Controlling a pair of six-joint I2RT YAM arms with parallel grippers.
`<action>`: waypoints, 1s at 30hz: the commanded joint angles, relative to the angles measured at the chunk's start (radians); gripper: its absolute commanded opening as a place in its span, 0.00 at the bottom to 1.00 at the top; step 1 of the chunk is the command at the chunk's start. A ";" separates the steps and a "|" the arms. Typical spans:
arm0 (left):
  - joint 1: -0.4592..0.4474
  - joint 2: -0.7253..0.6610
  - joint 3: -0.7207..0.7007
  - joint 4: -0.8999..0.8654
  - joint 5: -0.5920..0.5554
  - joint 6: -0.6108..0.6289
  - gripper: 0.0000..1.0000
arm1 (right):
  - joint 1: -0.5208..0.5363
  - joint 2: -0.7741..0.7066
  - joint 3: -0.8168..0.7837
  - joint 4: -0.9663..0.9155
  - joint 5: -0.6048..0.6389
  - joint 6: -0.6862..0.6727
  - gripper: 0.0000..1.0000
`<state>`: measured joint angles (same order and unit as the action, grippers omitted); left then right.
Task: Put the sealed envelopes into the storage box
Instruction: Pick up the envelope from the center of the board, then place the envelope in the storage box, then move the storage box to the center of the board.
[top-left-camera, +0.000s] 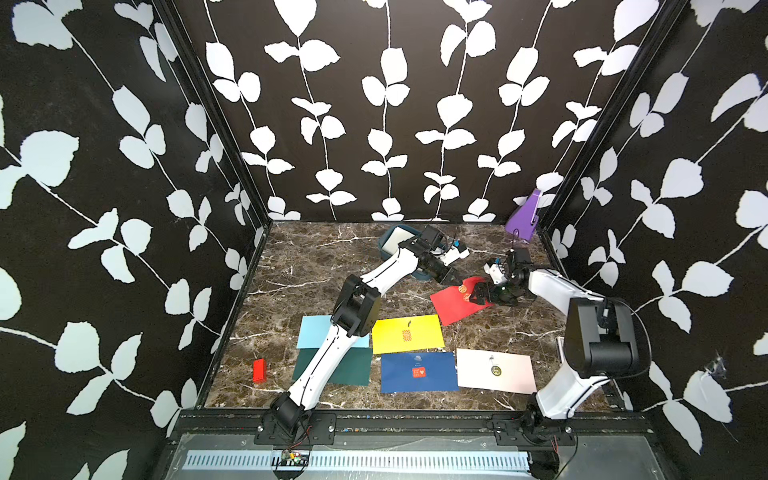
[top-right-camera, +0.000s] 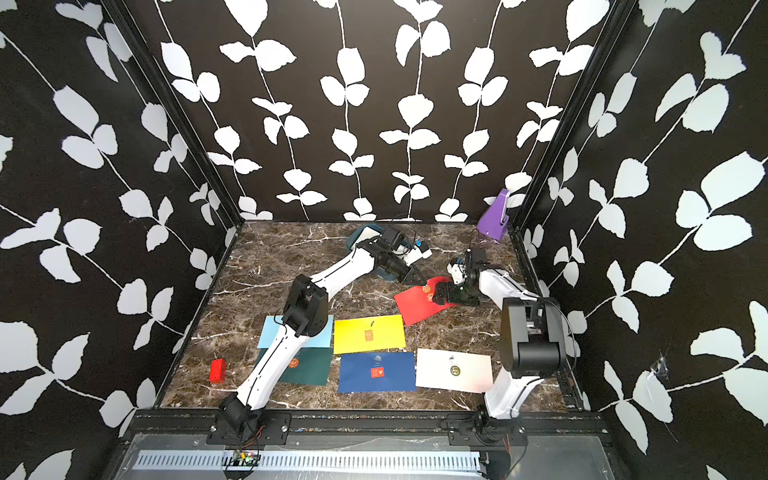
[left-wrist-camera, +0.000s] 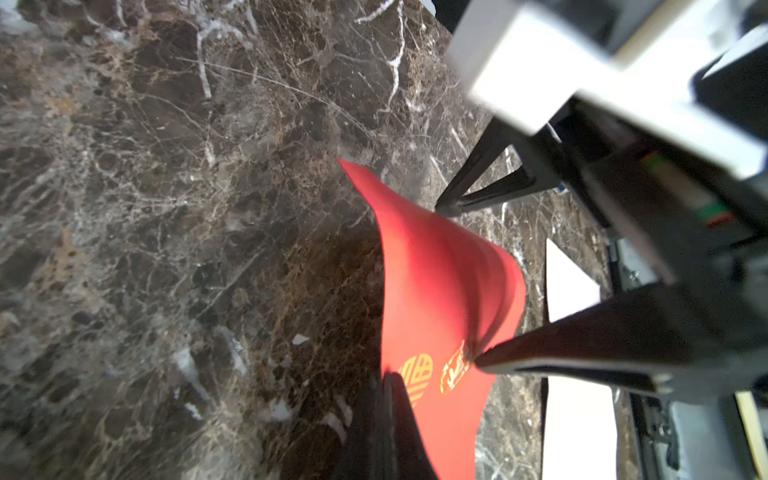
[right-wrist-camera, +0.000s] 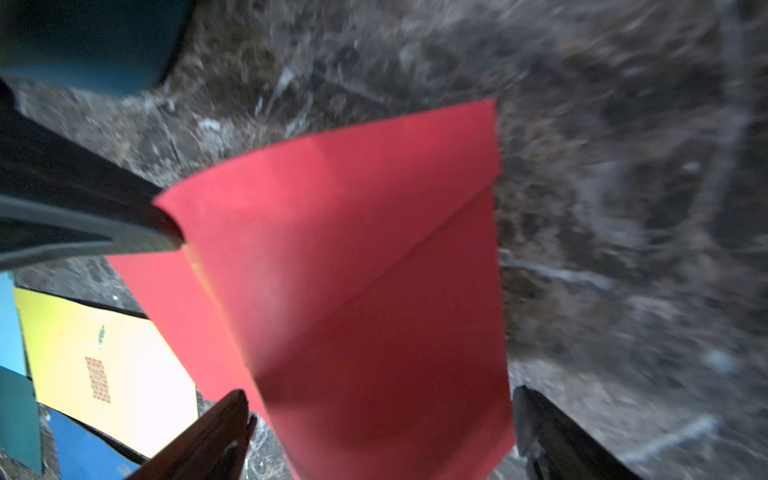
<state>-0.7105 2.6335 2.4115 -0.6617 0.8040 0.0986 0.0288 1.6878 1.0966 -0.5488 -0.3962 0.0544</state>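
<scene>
- brown marble tabletop (top-left-camera: 316, 266), black walls with white leaves (top-left-camera: 124, 208).
- red rectangular paper envelope (top-left-camera: 451, 307) pinched at its raised edge by left gripper (right-wrist-camera: 176, 241); right gripper (top-left-camera: 478, 296) spread wide over it, released.

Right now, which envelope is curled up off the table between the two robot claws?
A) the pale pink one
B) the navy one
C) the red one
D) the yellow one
C: the red envelope bends up off the marble table between the left gripper and the right gripper, while the yellow envelope lies flat.
</scene>
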 joint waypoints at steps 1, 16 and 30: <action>0.003 -0.139 -0.051 0.120 0.026 -0.099 0.00 | -0.008 -0.062 -0.024 0.020 -0.007 0.036 0.99; 0.033 -0.271 -0.067 -0.041 -0.324 -0.033 0.00 | -0.027 -0.208 -0.059 0.116 0.025 0.175 0.99; 0.168 -0.590 -0.312 -0.026 -0.625 -0.077 0.00 | 0.211 -0.003 0.001 0.374 0.068 0.520 0.99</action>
<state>-0.5606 2.1544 2.1399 -0.7052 0.2543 0.0399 0.1879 1.6386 1.0668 -0.3122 -0.3790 0.4274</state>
